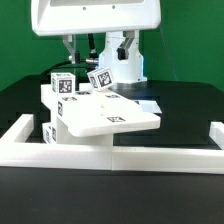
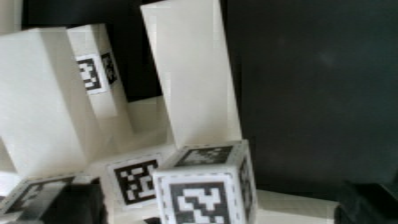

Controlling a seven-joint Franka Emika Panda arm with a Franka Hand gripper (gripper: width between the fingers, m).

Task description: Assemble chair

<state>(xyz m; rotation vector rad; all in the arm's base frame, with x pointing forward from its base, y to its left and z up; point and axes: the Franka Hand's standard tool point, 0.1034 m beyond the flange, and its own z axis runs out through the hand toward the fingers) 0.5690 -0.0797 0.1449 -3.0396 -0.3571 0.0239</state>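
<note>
The chair is partly joined. Its flat white seat plate (image 1: 112, 118) lies against the front wall, and tagged white cubes rest on top of the chair parts. My gripper (image 1: 82, 58) hangs just above those cubes. In the wrist view the gripper (image 2: 199, 206) is open. Its dark fingertips (image 2: 39, 200) stand apart on either side of a tagged white cube (image 2: 203, 188), and neither touches it. Beyond that cube, three long white chair parts (image 2: 54, 95) (image 2: 196, 70) reach away over the seat plate (image 2: 285, 165).
A long low white border wall (image 1: 110, 156) runs along the front and turns back at both ends (image 1: 20, 128) (image 1: 212, 132). A thin flat white strip (image 1: 146, 97) lies behind the seat. The tabletop (image 1: 180, 110) is black, and the arm's white base (image 1: 125, 60) stands at the back.
</note>
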